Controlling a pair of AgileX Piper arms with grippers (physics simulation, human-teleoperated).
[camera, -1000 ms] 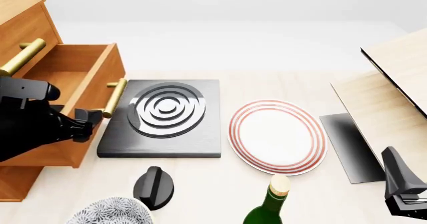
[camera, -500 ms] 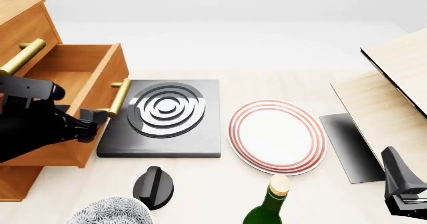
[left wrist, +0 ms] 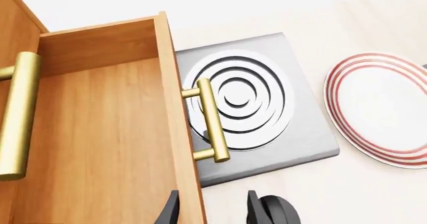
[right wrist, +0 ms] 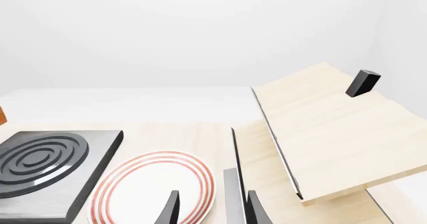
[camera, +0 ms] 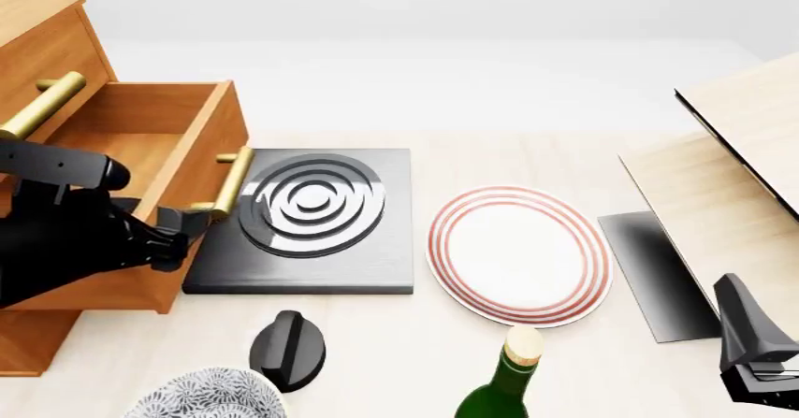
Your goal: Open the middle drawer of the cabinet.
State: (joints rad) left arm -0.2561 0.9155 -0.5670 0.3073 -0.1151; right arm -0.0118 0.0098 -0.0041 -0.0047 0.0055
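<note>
The middle drawer (camera: 150, 161), an orange-brown wooden box with a brass bar handle (camera: 230, 183), stands pulled well out of the tall wooden cabinet (camera: 44, 39) at far left, so little remains. The left gripper (left wrist: 212, 211), fingers spread, straddles the drawer's front panel below the handle; the right gripper (right wrist: 212, 209) hangs open, idle.

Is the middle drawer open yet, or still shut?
Open. The middle drawer stands well out from the cabinet, its bare inside showing, and its brass handle overhangs the stove plate.

Both arms are matte black, built of rounded, blocky segments. Each tool, left (camera: 187, 223) and right (right wrist: 212, 209), carries two slim, tapered black fingers.
</note>
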